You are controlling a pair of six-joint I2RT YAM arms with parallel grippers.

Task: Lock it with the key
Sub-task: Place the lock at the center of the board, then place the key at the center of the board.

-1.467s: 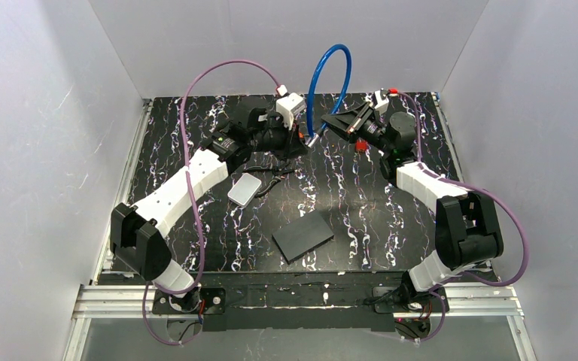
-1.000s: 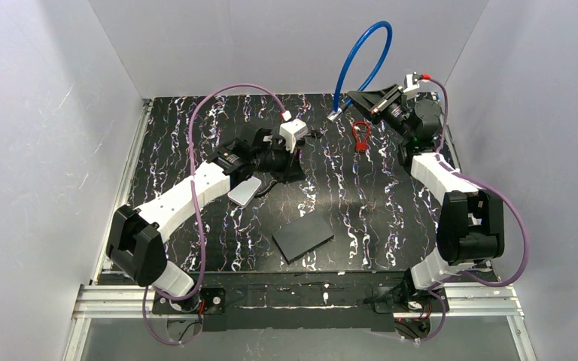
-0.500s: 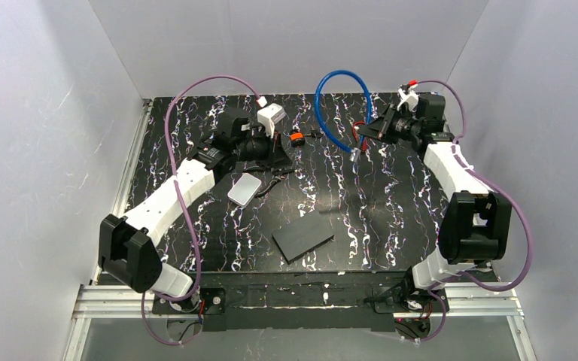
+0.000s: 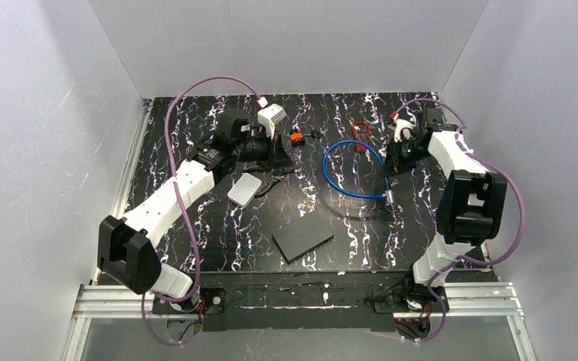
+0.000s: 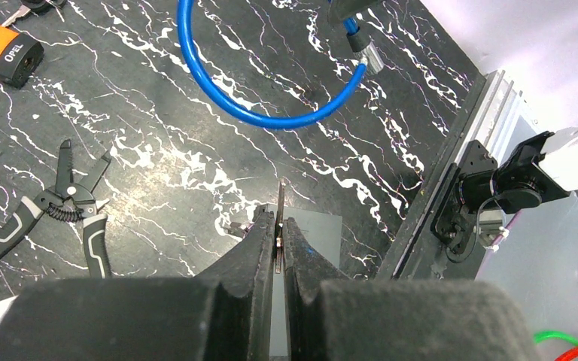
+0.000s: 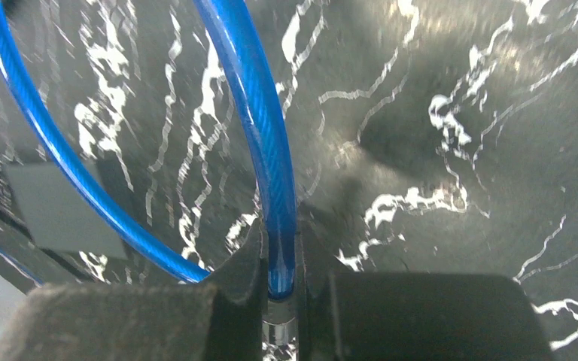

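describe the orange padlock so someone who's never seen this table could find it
On the black marbled table, look at the far middle, just left of the loop of the blue cable lock. The padlock lies there: small, orange-bodied with white lettering on its black end, unlike the thin red loop further right.

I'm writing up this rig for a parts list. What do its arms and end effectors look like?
The left arm and right arm have white link shells, black joint housings and a purple cable looping along each. The left end effector and right end effector each have two dark matte fingers.
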